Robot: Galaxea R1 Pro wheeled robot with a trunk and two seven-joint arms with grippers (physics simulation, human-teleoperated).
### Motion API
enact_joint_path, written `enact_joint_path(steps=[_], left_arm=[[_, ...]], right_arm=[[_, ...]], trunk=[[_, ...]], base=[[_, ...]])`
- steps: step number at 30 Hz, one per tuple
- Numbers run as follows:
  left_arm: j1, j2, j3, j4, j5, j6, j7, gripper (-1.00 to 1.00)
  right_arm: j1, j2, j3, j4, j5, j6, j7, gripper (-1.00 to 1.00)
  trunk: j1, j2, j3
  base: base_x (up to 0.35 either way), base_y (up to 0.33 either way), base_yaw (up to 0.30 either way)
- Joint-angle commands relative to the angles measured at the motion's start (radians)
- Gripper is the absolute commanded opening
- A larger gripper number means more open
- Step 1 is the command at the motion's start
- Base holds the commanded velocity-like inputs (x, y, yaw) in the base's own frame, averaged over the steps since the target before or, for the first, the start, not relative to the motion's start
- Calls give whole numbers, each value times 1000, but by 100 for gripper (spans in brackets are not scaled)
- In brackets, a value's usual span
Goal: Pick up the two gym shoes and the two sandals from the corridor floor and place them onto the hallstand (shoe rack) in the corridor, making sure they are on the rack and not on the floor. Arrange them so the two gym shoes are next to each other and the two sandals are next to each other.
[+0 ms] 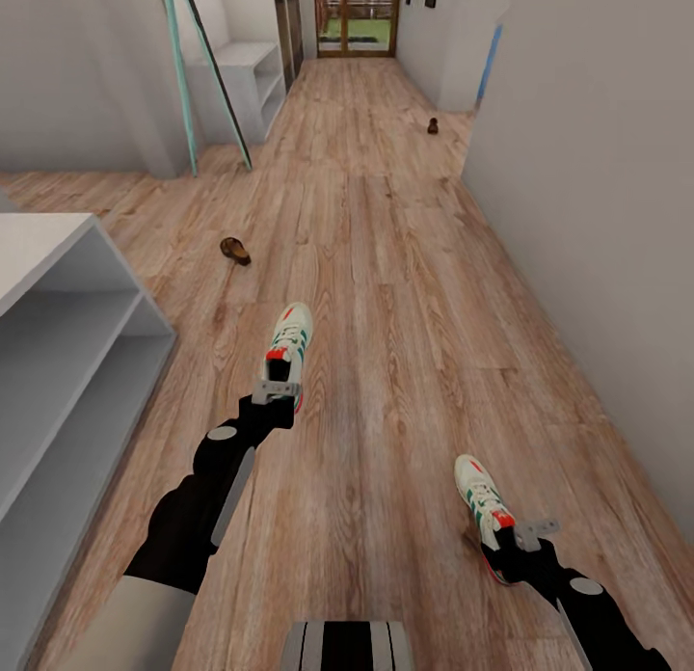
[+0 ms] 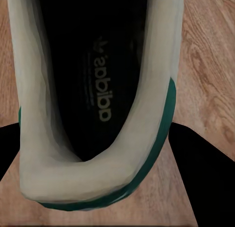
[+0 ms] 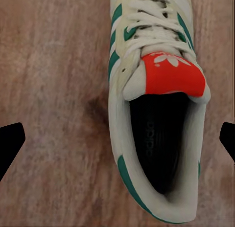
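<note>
Two white gym shoes with teal stripes lie on the wood corridor floor (image 1: 386,266). My left gripper (image 1: 280,374) sits over the heel of the nearer-left gym shoe (image 1: 291,335); in the left wrist view its fingers (image 2: 196,178) press both sides of the heel (image 2: 98,188), shut on it. My right gripper (image 1: 509,538) hangs open over the heel of the other gym shoe (image 1: 479,488), fingertips (image 3: 11,139) wide apart on either side of that shoe (image 3: 156,104). One brown sandal (image 1: 234,251) lies ahead on the left, the other (image 1: 433,125) far up the corridor. The pale grey hallstand (image 1: 67,295) stands at the left.
A smaller white bench (image 1: 246,68) stands far back on the left behind two leaning teal poles (image 1: 181,93). A grey wall (image 1: 598,218) runs along the right. A glazed door (image 1: 357,15) closes the corridor's far end.
</note>
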Motion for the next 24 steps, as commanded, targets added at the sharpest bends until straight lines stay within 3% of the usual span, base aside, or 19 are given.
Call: enact_joint_path(steps=[1,5,7,10,18,24], left_arm=[[1,0,0,-1,0,5,1,-100],[4,1,-1,-1,-2,4,1,-100],[4,3,-1,-1,-3,4,1,-100],[5,3,-1,-2,-4,3,1,-100],[5,4,0,-3,-4,4,1,-100],[6,4,1,-3,-1,3,1,-100]], right_arm=[[0,-1,-4,-3,9,-15,7,100],[0,-12,-4,-2,10,-87,7,100],[0,-51,-4,3,9,-157,8,100],[0,-61,-4,5,7,-181,7,100],[0,-60,-4,8,6,-189,6,100],[0,-53,-4,71,4,-202,4,100]], trunk=[[0,0,-1],[0,0,-2],[0,0,-3],[0,0,-3],[0,0,-3],[0,0,-3]], base=[[0,0,0],[0,0,0],[0,0,0],[0,0,0],[0,0,0],[0,0,0]])
